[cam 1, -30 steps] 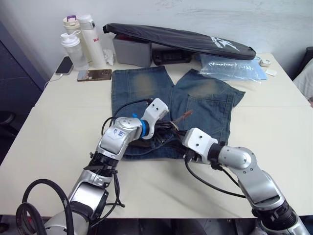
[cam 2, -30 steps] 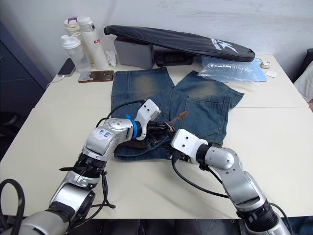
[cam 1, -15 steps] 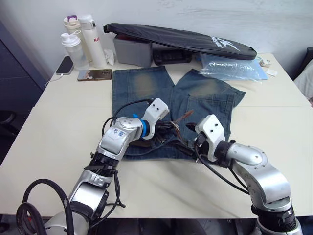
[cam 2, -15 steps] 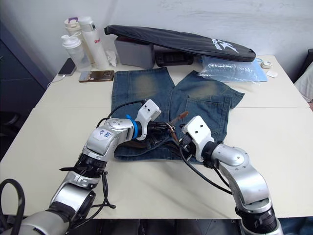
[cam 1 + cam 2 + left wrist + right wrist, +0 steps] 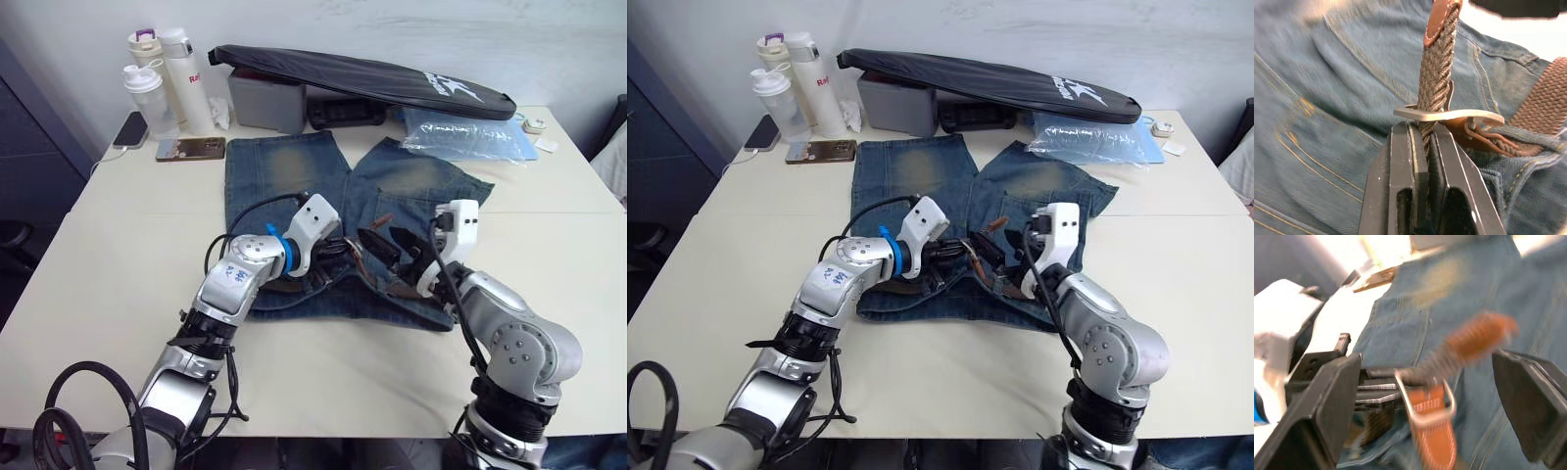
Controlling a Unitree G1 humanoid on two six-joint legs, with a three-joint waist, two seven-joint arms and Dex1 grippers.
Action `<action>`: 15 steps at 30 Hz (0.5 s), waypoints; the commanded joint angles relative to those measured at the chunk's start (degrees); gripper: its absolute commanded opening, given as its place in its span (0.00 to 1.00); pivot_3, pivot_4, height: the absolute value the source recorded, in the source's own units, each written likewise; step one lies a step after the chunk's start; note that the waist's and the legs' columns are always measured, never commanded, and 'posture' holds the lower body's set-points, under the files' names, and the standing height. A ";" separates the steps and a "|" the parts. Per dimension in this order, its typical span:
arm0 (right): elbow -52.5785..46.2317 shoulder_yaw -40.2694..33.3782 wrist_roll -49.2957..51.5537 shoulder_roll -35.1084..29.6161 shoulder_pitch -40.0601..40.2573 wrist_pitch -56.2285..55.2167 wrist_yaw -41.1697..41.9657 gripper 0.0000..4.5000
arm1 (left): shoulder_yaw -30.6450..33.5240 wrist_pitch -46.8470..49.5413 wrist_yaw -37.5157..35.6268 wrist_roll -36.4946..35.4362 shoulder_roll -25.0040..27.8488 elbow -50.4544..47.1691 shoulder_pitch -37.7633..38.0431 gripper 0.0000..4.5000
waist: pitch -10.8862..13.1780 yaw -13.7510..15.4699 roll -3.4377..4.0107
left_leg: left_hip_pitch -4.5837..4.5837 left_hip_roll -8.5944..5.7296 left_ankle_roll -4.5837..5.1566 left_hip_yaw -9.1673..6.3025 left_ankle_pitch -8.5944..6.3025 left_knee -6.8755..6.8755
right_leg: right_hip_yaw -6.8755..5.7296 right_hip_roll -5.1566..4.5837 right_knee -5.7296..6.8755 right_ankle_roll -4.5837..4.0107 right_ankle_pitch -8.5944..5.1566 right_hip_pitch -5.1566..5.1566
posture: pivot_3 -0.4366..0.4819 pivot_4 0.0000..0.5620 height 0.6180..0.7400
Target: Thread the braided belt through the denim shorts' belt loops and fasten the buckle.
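Shorts: the denim shorts lie flat mid-tabletop, legs pointing to the far edge, waistband toward the robot.
Belt: the braided belt runs along the waistband; its free end, with a tan leather tip, rises up off the shorts between the two arms.
Buckle: the silver buckle sits at the waistband, and the left wrist view shows the braided strap already passing through its frame.
Left tool: the left tool is clamped tight on the braided belt just below the buckle, fingers pressed together on the strap.
Right tool: the right tool stands spread wide, one finger on either side of the buckle and belt end, touching neither.
Head views: both arms meet over the waistband; the strap passing through the frame is too small to make out here.
Right wrist view: blurred, but it shows the buckle face-on with the left tool behind it.
Far edge: bottles, a phone, a long black bag.
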 commanded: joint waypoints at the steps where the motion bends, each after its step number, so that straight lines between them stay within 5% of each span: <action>1: -1.10 -6.90 6.62 5.18 -2.92 5.59 -5.11 0.99 | -0.42 -6.60 0.56 1.62 -0.63 -3.19 0.29 0.00 | -0.04 -0.08 0.06 | -0.01 0.00 0.01 0.00 -0.01 -0.02 | 0.00 0.00 -0.02 0.00 0.00 -0.01 | 0.48 0.27 1.00; 10: 2.00 -17.64 22.64 15.12 -8.45 3.75 -22.18 0.99 | -6.81 -22.06 -1.05 10.45 2.73 -1.49 1.73 0.00 | -0.20 -0.18 0.30 | -0.47 -0.04 0.06 0.02 0.01 -0.08 | 0.01 -0.04 -0.04 0.04 0.03 -0.43 | 0.48 0.27 1.00; 13: 3.25 -15.96 26.43 13.98 -6.77 1.97 -27.20 0.81 | -5.74 -21.81 -1.01 10.02 1.61 -1.14 1.78 0.00 | -0.22 -0.24 0.32 | -0.60 -0.04 0.11 0.09 0.05 -0.09 | 0.08 -0.02 0.04 0.05 0.03 -0.67 | 0.48 0.27 1.00; 15: 3.85 -14.32 28.55 12.93 -5.39 0.83 -29.72 0.59 | -5.00 -21.62 -0.76 9.84 1.03 -0.72 1.47 0.00 | -0.23 -0.31 0.34 | -0.62 -0.03 0.13 0.16 0.08 -0.10 | 0.13 0.00 0.08 0.05 0.03 -0.75 | 0.48 0.27 1.00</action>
